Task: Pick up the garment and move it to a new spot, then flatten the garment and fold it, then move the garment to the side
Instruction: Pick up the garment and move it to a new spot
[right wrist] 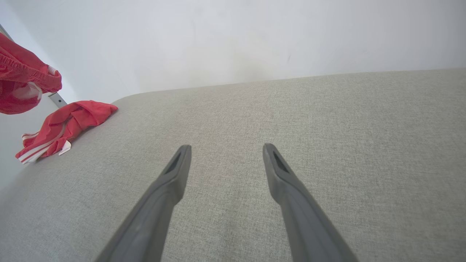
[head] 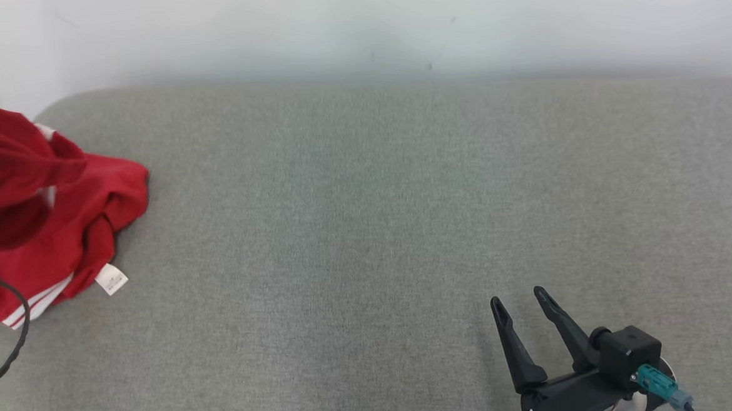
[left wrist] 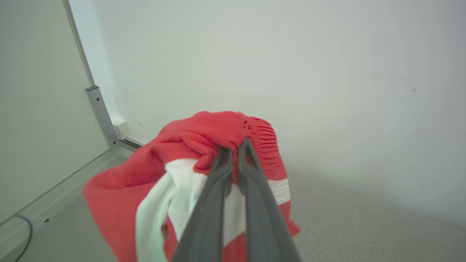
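Observation:
One garment is red with white stripes and a white care tag, bunched at the far left of the grey surface. Another red garment is held up above it. In the left wrist view my left gripper is shut on the raised garment at its gathered red waistband, and cloth hangs down around the fingers. The right wrist view shows one garment resting on the surface, with the raised one at the upper left. My right gripper stands open low at the right, nothing between its fingers.
A black cable loops over the surface's left edge. A pale wall runs behind the surface. A metal frame post stands at the left corner. The wide grey surface stretches from the middle to the right.

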